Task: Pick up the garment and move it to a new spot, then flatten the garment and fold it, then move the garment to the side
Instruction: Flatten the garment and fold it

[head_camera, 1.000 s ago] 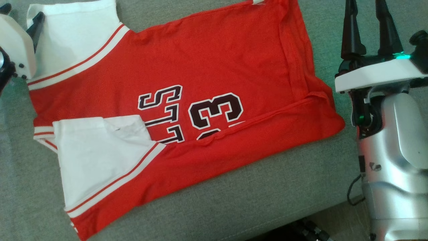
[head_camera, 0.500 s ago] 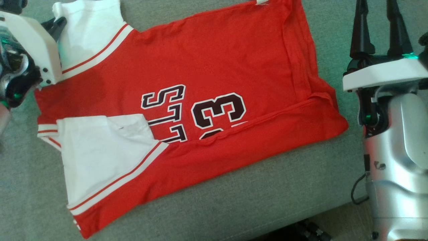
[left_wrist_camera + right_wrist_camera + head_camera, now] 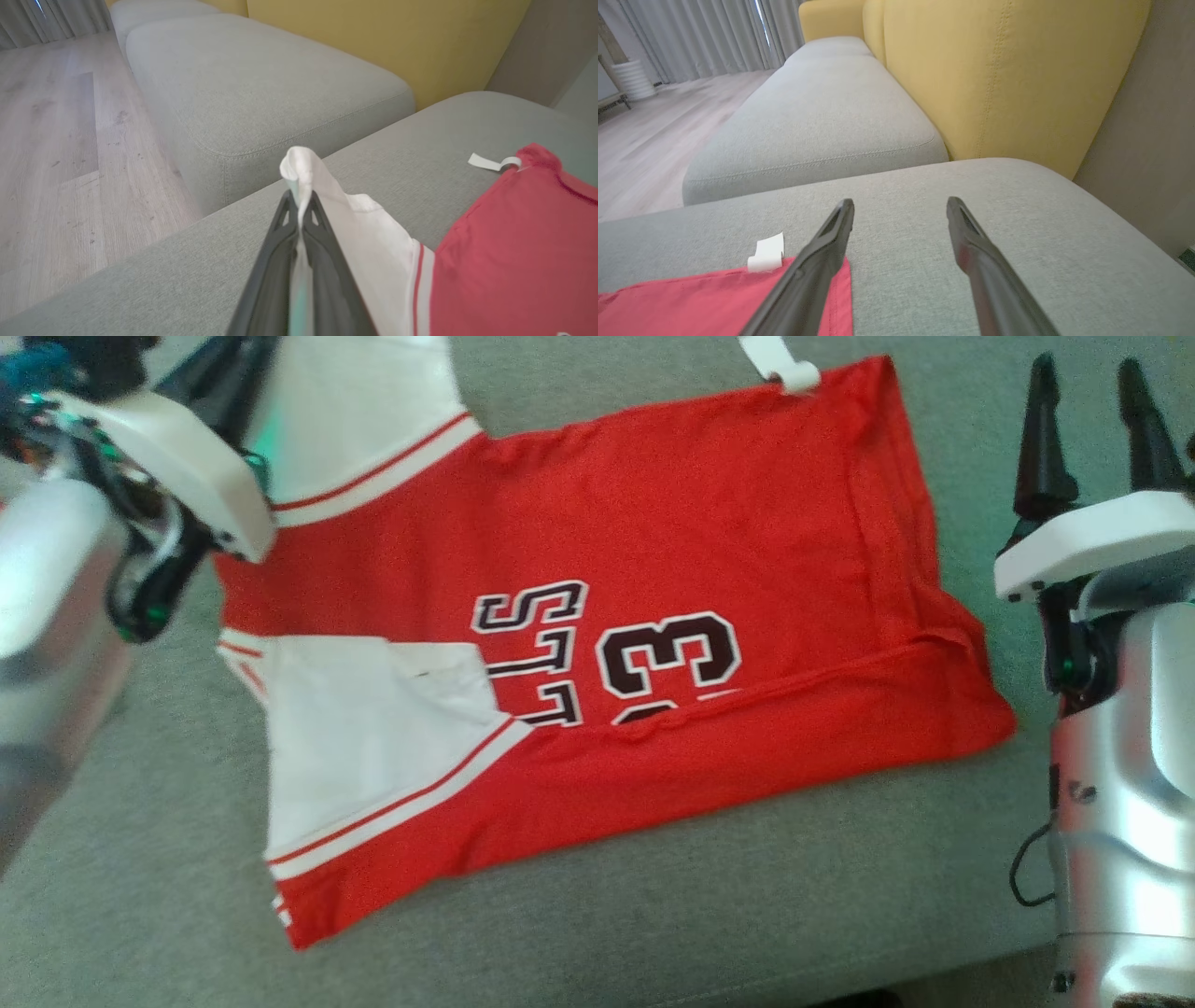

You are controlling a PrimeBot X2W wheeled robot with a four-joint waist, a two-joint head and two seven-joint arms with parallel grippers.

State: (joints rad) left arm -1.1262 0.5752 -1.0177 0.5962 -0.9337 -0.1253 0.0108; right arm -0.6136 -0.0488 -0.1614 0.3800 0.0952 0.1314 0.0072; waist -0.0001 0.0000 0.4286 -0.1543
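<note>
The garment point(image 3: 653, 523) is a red jersey with white sleeves and dark lettering, lying partly folded on the grey sofa cushion point(image 3: 653, 915). My left gripper point(image 3: 238, 359) is at its upper left corner, shut on the far white sleeve point(image 3: 364, 411). In the left wrist view the fingers point(image 3: 280, 233) pinch a raised fold of that sleeve point(image 3: 303, 163), with the red body point(image 3: 514, 242) to the right. My right gripper point(image 3: 1086, 373) stands open beside the garment's right edge, holding nothing. In the right wrist view it point(image 3: 901, 203) hovers over the cushion next to the red corner point(image 3: 714, 303).
A white tag point(image 3: 780, 369) sticks out at the garment's far edge. A second grey cushion point(image 3: 822, 116) lies beyond, with a yellow backrest point(image 3: 994, 70) behind. Wooden floor point(image 3: 56, 140) and curtains point(image 3: 691, 37) are off to one side. The cushion's front edge runs near the bottom right.
My left gripper has shut on the far white sleeve and lifted a fold of it. The head camera has shifted, sliding the whole picture right. The right gripper stays open.
</note>
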